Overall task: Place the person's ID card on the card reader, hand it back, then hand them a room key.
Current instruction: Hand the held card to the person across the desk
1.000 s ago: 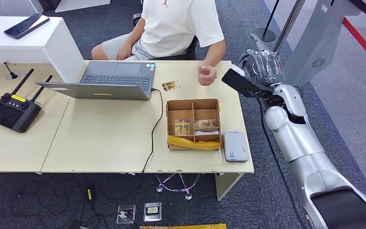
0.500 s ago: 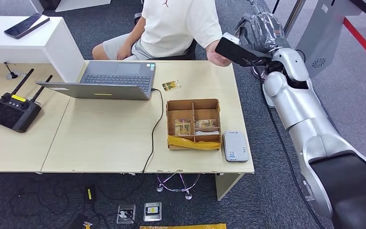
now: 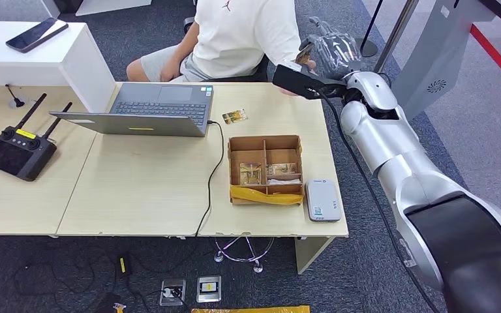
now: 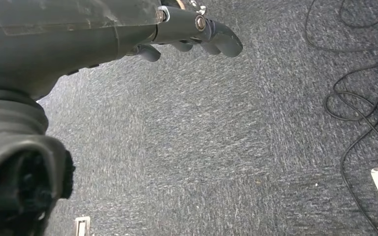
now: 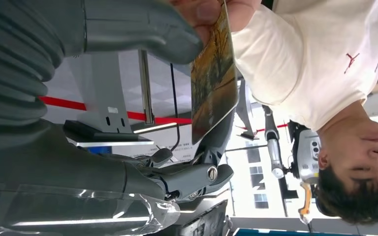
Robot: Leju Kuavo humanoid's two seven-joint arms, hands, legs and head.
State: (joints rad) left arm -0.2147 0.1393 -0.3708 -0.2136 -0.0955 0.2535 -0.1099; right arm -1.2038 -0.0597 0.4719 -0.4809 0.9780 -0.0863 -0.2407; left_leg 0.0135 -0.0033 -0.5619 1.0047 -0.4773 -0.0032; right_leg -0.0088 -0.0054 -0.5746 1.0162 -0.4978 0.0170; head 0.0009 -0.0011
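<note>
Right wrist view shows the ID card (image 5: 214, 73), printed with a golden-brown picture, standing between the right hand's thick thumb (image 5: 142, 32) and its darker fingers (image 5: 216, 142), while the person's fingertips (image 5: 211, 10) pinch the card's edge beside that thumb; whether the robot's digits already clamp the card cannot be told. From the head view, the right hand (image 3: 333, 52) is raised past the far right corner of the table (image 3: 137, 189), meeting the person's hand (image 3: 305, 60) there. A second card (image 3: 233, 117) lies on the table near the laptop (image 3: 150, 107). Nearer, the cardboard box (image 3: 265, 169) holds cards in its compartments, and the card reader (image 3: 321, 200) sits just right of it. The left hand (image 4: 197, 34) hangs over grey carpet, fingers curled around nothing.
</note>
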